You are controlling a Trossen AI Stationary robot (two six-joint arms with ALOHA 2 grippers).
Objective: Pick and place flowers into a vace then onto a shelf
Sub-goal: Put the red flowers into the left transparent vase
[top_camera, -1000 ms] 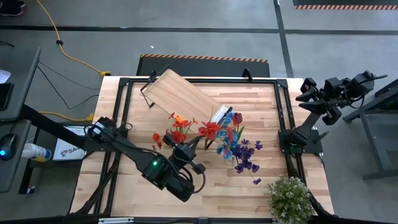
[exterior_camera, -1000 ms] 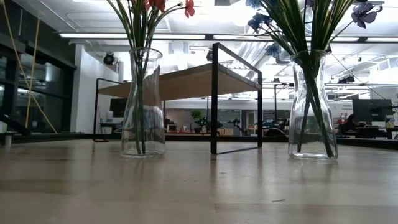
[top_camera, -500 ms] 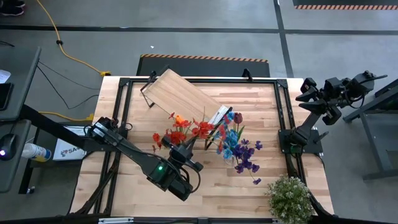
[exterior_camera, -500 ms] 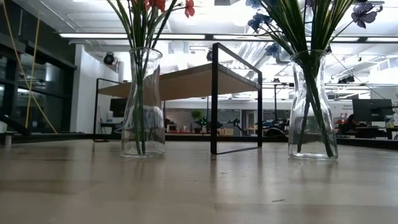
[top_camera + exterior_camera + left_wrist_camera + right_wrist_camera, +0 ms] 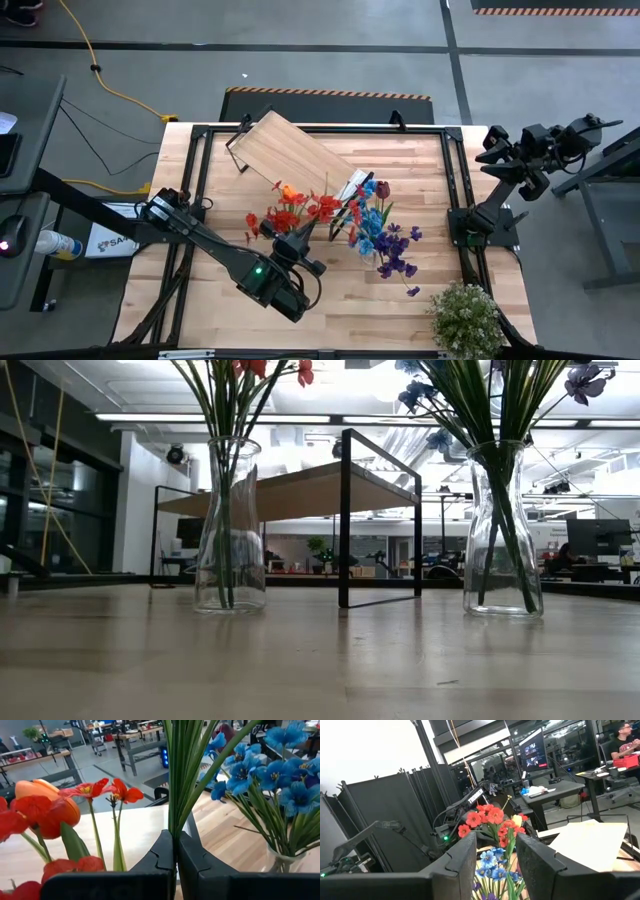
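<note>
Flowers (image 5: 300, 208): red and orange bunch upright in one glass vase (image 5: 230, 530); blue and purple bunch in the other. Shelf (image 5: 295, 157): light wood, black-framed, standing behind, unloaded

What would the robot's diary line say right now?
left gripper: shut on flower stems, above red-flower vase | right gripper: open, waiting off-table | shelf: bare

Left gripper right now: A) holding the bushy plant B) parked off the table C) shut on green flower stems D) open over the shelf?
C: in the left wrist view the left gripper is closed on a bunch of green stems rising between its fingers.
</note>
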